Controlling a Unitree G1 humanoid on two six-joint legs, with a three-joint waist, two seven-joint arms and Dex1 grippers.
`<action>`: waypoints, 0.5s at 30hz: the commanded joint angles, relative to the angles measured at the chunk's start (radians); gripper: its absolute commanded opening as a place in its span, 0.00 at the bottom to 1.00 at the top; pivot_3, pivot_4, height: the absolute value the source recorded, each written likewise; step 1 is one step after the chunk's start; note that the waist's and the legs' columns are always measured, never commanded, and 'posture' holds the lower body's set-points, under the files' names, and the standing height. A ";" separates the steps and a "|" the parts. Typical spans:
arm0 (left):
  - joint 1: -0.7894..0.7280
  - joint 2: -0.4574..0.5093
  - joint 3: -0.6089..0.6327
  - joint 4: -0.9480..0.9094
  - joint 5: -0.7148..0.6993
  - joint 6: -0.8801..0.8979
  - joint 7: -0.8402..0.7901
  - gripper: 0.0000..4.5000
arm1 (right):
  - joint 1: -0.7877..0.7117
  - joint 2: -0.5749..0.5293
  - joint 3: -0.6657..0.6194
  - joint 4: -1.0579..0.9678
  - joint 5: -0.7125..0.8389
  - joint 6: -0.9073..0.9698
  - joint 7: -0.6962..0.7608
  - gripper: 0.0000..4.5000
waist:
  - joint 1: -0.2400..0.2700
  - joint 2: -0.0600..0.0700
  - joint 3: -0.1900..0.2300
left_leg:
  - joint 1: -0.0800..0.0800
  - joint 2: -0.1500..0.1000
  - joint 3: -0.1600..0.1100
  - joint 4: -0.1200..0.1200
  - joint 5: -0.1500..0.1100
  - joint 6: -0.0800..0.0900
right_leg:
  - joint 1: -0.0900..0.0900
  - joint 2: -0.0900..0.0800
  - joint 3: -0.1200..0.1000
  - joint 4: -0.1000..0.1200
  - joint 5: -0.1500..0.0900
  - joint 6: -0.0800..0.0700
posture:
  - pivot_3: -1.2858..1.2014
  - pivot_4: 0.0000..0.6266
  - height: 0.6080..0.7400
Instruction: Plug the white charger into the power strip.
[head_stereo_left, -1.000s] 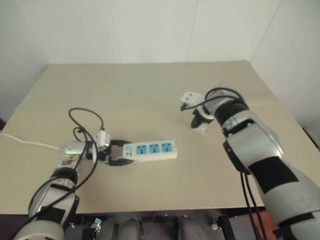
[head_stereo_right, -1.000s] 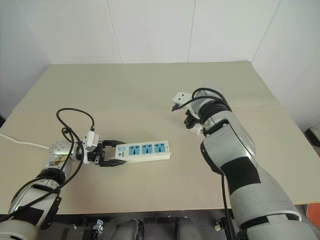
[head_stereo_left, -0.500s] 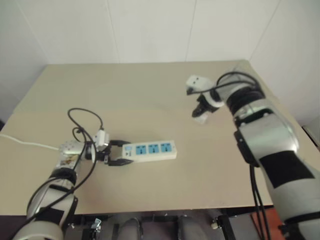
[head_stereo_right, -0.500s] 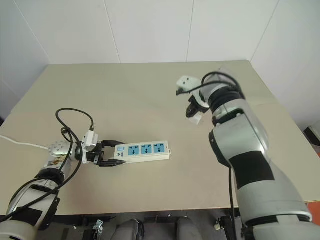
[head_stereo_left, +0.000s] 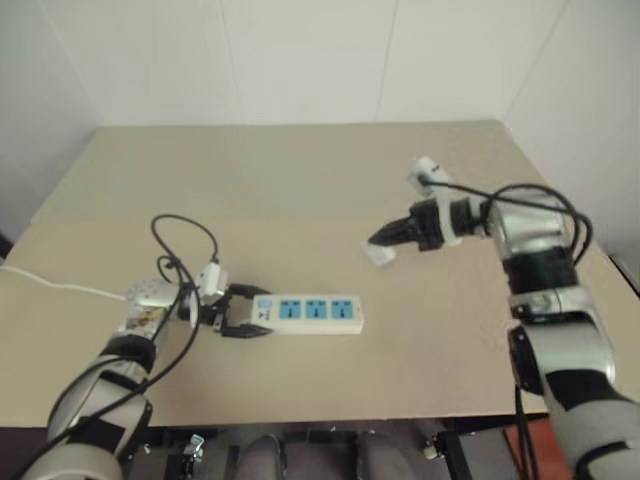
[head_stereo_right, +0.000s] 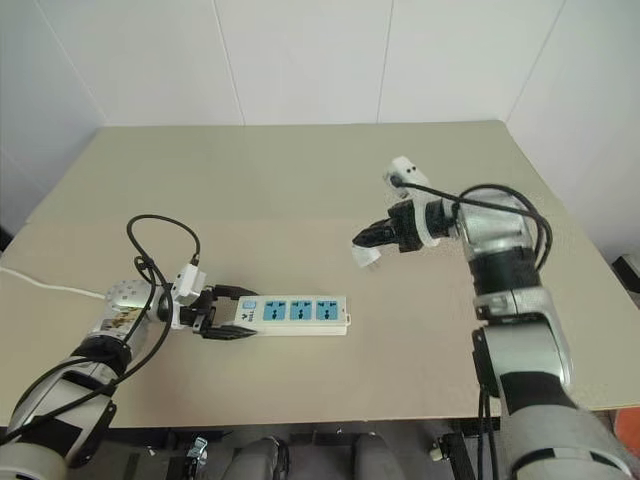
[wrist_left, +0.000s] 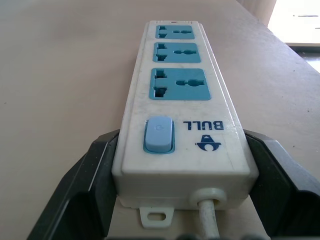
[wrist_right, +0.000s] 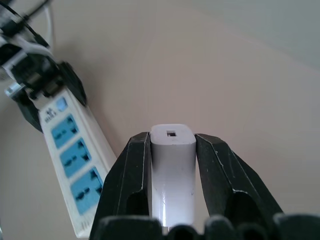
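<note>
Above bare table (head_stereo_right: 300, 190), gripped white charger (head_stereo_right: 363, 256)

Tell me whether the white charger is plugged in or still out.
Out. The white charger sits clamped in the right tool, above the table and apart from the power strip, whose three sockets are empty.

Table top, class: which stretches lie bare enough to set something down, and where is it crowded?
Bare: the table's far half, and the near strip in front of the power strip. Crowded: its switch end, clamped by the left gripper, and under the right gripper holding the white charger.
</note>
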 joint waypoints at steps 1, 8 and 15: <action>0.015 -0.024 -0.024 -0.023 -0.004 0.017 -0.011 0.73 | 0.098 0.056 -0.135 -0.200 0.161 -0.002 -0.059 0.25 | 0.000 0.000 0.000 | 0.001 0.000 -0.001 0.000 0.000 0.000 | 0.002 0.000 -0.001 -0.001 0.000 0.000 | 0.52 0.24 1.00; 0.027 -0.060 0.005 -0.041 0.001 0.049 -0.011 0.73 | 0.281 0.242 -0.247 -0.303 0.362 -0.124 -0.188 0.25 | 0.004 0.000 0.000 | 0.001 -0.001 -0.001 0.003 0.000 0.000 | 0.003 0.000 0.000 -0.002 0.000 0.000 | 0.52 0.24 1.00; 0.023 -0.037 -0.010 -0.058 0.062 0.033 -0.011 0.73 | 0.375 0.327 -0.175 -0.266 0.418 -0.289 -0.199 0.25 | 0.000 0.000 0.000 | 0.001 0.000 -0.001 0.007 0.000 0.000 | 0.003 0.001 0.000 -0.001 0.000 0.000 | 0.52 0.24 1.00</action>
